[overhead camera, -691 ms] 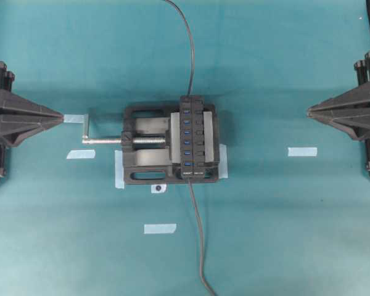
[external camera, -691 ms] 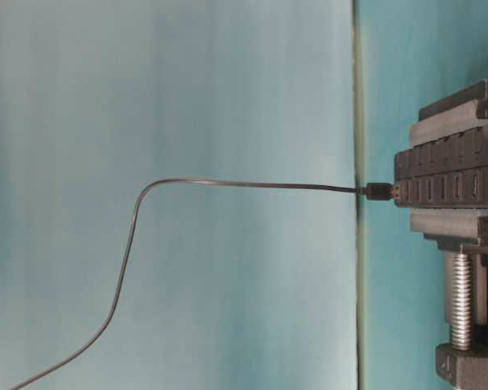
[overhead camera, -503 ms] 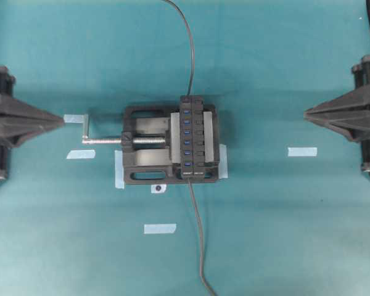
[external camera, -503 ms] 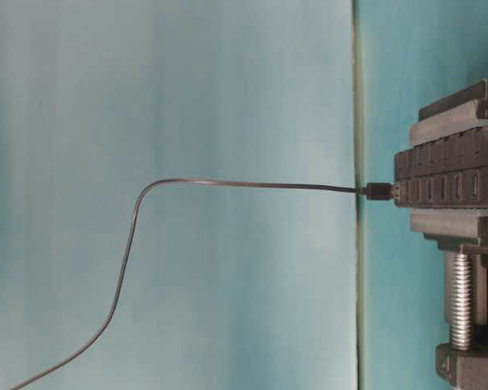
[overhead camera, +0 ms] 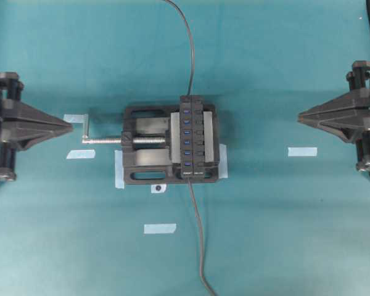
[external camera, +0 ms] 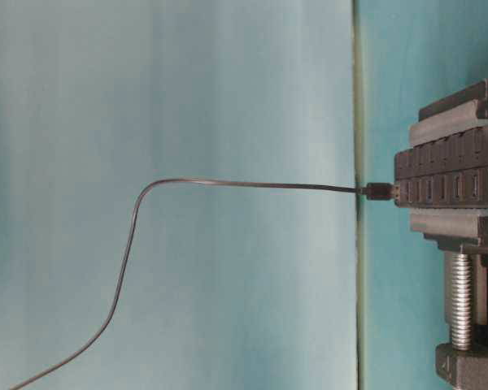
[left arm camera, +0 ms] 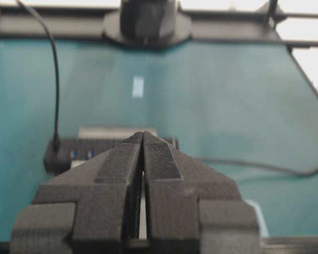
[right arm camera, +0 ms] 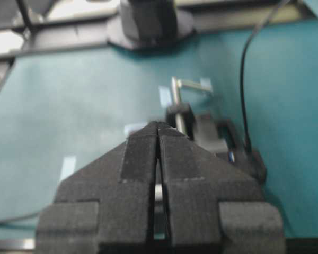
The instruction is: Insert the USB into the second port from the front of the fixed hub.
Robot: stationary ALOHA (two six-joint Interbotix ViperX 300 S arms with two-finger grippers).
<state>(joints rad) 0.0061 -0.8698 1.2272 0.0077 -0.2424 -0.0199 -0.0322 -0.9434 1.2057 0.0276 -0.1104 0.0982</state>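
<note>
The USB [external camera: 380, 191] is a small black plug butted against the far end of the fixed hub [overhead camera: 194, 135], its thin dark cable [overhead camera: 190, 55] trailing away over the table [overhead camera: 283, 234]; whether it is seated in something there or only lying against the end cannot be told. The plug looks light, hard and short, so the best hold is likely across its flat body, squarely and close behind the metal tip. The cable is limp: it would give no steering and may tug sideways. The hub is clamped in a black vise [overhead camera: 142, 163] and should not shift under a push. The left gripper [overhead camera: 71, 126] and right gripper [overhead camera: 299, 116] hang well apart from the hub on either side, each with its jaws pressed together on nothing. The overhead view alone shows the row of blue ports, with the second port [overhead camera: 187, 161] toward the near end where the hub's built-in cable [overhead camera: 199, 246] leaves. The table-level view alone shows the plug's shape. The wrist views show the clenched jaws close up, with the left view blurred
</note>
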